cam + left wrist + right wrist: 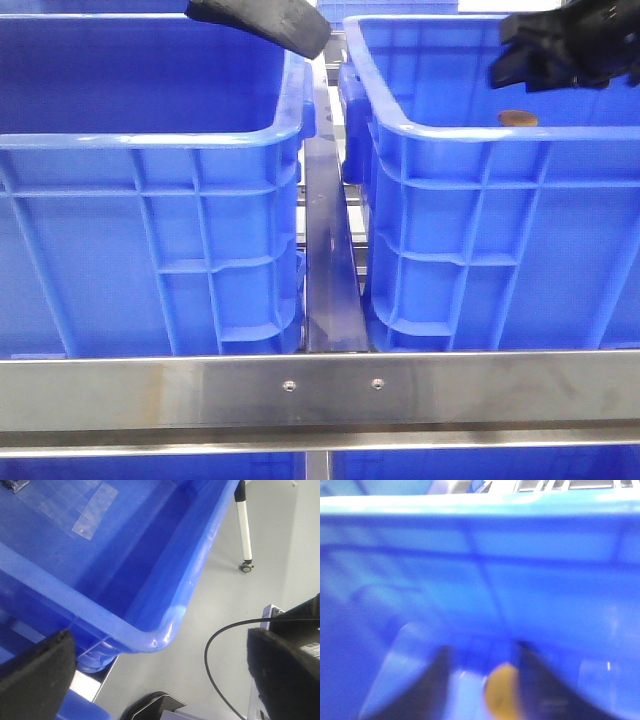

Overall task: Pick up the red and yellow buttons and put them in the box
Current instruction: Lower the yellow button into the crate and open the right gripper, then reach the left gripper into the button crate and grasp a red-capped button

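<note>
Steel rail [320, 388] crosses the foreground of the front view; behind it stand two blue crates, left [150, 200] and right [500, 200]. A yellow button [518, 118] lies inside the right crate, below the right tool [520, 60], whose spread cannot be told here. Left wrist view: left tool [160, 680] has pads wide apart, empty, over the left crate's corner. Right wrist view, blurred: fingers [427, 690] flank a yellow button [502, 692]; clamped or merely astride cannot be told. Judgement: neither button delivered, transfer pending
</note>
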Robot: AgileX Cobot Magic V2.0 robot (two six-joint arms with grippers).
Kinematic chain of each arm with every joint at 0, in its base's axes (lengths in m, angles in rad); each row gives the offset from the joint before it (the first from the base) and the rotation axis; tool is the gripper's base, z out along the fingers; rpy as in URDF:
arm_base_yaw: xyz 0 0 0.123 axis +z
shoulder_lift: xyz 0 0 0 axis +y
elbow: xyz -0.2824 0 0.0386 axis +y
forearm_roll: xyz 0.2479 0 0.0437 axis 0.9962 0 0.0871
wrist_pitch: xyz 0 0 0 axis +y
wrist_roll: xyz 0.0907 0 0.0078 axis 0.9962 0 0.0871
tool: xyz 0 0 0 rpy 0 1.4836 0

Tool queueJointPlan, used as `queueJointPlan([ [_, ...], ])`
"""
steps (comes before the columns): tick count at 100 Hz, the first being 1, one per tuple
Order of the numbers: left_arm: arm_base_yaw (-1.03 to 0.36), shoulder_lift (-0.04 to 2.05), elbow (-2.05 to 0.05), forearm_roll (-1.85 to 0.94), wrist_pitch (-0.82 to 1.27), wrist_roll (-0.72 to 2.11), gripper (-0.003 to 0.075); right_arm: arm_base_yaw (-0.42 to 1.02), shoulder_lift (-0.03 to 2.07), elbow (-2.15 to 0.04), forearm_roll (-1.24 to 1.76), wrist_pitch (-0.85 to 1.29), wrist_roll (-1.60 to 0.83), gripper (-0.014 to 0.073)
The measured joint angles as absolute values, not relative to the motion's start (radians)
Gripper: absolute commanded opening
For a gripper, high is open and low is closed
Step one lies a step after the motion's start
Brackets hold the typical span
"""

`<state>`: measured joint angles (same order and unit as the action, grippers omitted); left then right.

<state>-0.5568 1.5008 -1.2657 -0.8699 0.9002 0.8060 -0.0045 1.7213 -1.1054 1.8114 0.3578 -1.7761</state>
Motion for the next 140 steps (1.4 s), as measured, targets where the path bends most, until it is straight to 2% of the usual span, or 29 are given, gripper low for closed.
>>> queueJointPlan([
  [5,-0.557,1.501,-1.266,-0.868,0.900,0.806,0.0632,-0.005,1.683,-1.072,1.811,0.358,-1.776,-0.0067],
  [42,-0.557,1.501,-1.266,-0.847,0.898,0.806,0.0388,-0.005,1.350,-0.820,1.811,0.364,-1.776,-0.0064],
  [64,-0.557,1.501,-1.266,-0.845,0.895,0.806,0.0159,-0.005,1.116,-0.660,1.811,0.381,-1.776,-0.0064],
  [73,-0.557,1.501,-1.266,-0.845,0.891,0.806,0.0102,-0.005,1.013,-0.597,1.810,0.392,-1.776,-0.0064],
  [105,-0.557,1.499,-1.266,-0.824,0.861,0.785,0.0094,-0.005,0.678,-0.429,1.806,0.400,-1.776,-0.0064],
  [126,-0.547,1.479,-1.266,-0.621,0.779,0.610,0.0100,-0.005,0.589,-0.402,1.803,0.405,-1.776,-0.0064],
  [133,-0.516,1.472,-1.266,-0.557,0.778,0.538,0.0135,-0.005,0.587,-0.401,1.803,0.405,-1.776,-0.0064],
  [140,-0.469,1.470,-1.266,-0.520,0.790,0.498,0.0225,-0.005,0.587,-0.401,1.803,0.405,-1.776,-0.0064],
])
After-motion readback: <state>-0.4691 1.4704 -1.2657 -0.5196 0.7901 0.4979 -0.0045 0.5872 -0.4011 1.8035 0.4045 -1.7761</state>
